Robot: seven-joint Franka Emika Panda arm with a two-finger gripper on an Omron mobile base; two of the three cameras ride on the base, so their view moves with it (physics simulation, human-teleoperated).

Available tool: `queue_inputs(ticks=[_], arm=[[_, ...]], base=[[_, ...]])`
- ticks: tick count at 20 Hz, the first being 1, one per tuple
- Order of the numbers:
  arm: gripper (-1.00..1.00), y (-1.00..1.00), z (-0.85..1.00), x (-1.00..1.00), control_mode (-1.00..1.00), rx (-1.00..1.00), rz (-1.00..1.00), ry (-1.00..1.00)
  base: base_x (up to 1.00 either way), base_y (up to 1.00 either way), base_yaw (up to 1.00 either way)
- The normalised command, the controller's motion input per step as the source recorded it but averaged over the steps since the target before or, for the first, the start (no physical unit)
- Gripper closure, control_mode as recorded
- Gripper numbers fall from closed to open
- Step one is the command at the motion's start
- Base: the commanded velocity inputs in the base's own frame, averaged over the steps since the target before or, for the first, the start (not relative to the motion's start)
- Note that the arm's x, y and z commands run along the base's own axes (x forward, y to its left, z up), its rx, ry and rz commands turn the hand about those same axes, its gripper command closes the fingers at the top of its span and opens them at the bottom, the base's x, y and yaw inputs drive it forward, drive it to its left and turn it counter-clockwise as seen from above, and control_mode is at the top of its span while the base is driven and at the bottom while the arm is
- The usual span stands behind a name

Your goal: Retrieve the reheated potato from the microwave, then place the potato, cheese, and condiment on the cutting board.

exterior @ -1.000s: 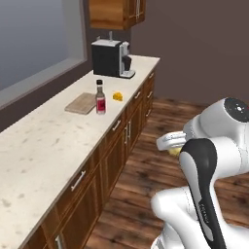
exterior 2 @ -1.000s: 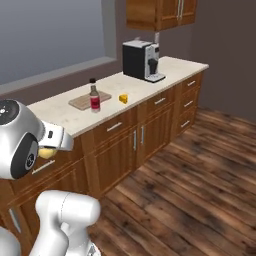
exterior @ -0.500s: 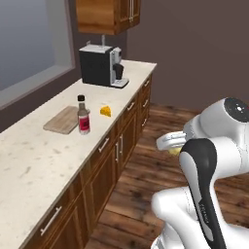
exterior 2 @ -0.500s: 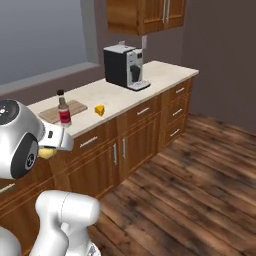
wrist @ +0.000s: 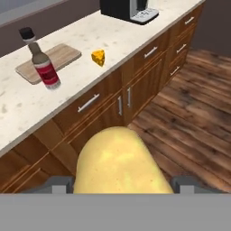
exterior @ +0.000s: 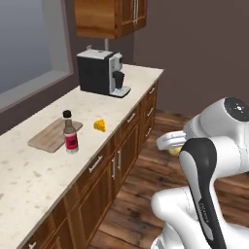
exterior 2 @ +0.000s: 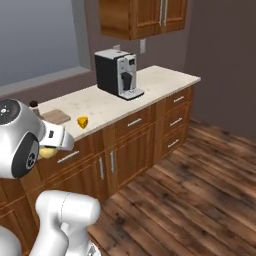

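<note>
A pale speckled counter (exterior: 29,180) on wooden cabinets carries a light-brown cutting board (exterior: 48,136); just beside its edge stands the condiment (exterior: 70,137), black-capped and red-labelled, and the orange cheese (exterior: 99,125) wedge lies nearby. Off the counter, above the wood floor, the gripper (wrist: 118,184) grasps the potato (wrist: 118,164), a lumpy yellow-tan oval, jaws spread wide around it.

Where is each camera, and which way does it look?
Left base view: behind the arm's left, looking along the counter at the cutting board; white arm lower right.
Right base view: behind its right, facing the cabinets; arm lower left.
Hand view: on the hand, looking past the potato it holds.
All show the cheese.
</note>
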Motion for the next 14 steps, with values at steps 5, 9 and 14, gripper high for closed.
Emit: queue_inputs(ticks=[5, 9, 14], arm=[[1.0, 0.0, 0.0, 0.0, 1.0, 0.0, 0.0, 0.0], [1.0, 0.0, 0.0, 0.0, 1.0, 0.0, 0.0, 0.0], [1.0, 0.0, 0.0, 0.0, 1.0, 0.0, 0.0, 0.0]], base=[[0.6, -0.17, 0.36], [0.6, -0.17, 0.37], [0.58, -0.17, 0.42]])
